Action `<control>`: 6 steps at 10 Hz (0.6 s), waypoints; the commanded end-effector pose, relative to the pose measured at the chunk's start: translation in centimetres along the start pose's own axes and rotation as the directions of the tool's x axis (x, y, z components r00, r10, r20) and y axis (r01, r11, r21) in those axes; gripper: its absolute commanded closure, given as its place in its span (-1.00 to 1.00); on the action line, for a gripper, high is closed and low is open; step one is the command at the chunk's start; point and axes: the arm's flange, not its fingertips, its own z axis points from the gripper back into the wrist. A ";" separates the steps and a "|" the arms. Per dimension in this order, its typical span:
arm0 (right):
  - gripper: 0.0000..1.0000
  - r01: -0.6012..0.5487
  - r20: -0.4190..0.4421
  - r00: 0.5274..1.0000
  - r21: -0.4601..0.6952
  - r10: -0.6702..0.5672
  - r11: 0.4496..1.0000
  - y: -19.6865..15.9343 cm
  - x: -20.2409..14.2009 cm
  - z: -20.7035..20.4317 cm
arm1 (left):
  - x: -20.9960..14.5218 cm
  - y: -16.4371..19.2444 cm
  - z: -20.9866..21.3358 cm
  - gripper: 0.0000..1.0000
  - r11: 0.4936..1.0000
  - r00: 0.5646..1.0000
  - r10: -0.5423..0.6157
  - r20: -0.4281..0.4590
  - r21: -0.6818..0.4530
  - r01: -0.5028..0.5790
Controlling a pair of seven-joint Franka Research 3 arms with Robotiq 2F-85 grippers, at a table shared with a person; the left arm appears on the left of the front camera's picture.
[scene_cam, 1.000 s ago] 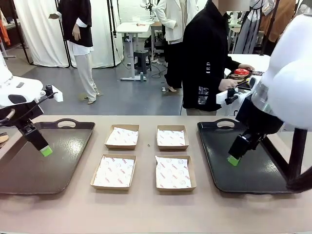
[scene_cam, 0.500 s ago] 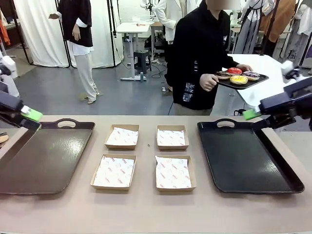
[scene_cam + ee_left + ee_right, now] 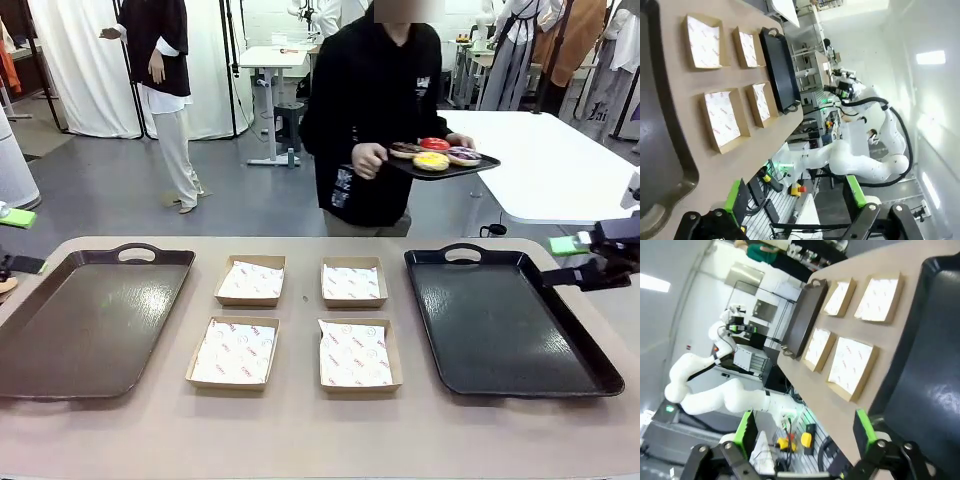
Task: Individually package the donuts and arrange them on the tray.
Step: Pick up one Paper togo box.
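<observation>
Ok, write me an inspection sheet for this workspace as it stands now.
Surface: tan table, bare apart from the items below.
Job's things: four donuts on a small serving tray that the person holds beyond the table's far edge. Four paper-lined cardboard boxes in the middle, no donut in any. Brown tray and black tray to either side, both bare.
Clutter: nothing seen.
Grippers: left gripper and right gripper both open, holding nothing, out past the table's ends.
Cables: black cable along the right arm.
Surroundings: white table behind the person; open grey floor.
</observation>
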 end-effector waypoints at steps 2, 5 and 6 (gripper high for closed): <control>-1.00 -0.010 0.046 0.999 0.028 0.009 1.000 0.3 -5.0 1.0 | -0.3 1.3 2.5 -1.00 0.999 0.998 0.035 0.061 -0.019 -0.033; -1.00 -0.009 0.080 0.997 0.045 0.005 0.999 0.4 -6.3 3.0 | -1.4 3.4 5.1 -1.00 0.996 0.989 0.084 0.120 -0.026 -0.081; -1.00 -0.012 0.090 0.996 0.049 0.008 0.999 0.6 -6.6 3.4 | -1.6 3.7 5.6 -1.00 0.996 0.986 0.089 0.139 -0.015 -0.087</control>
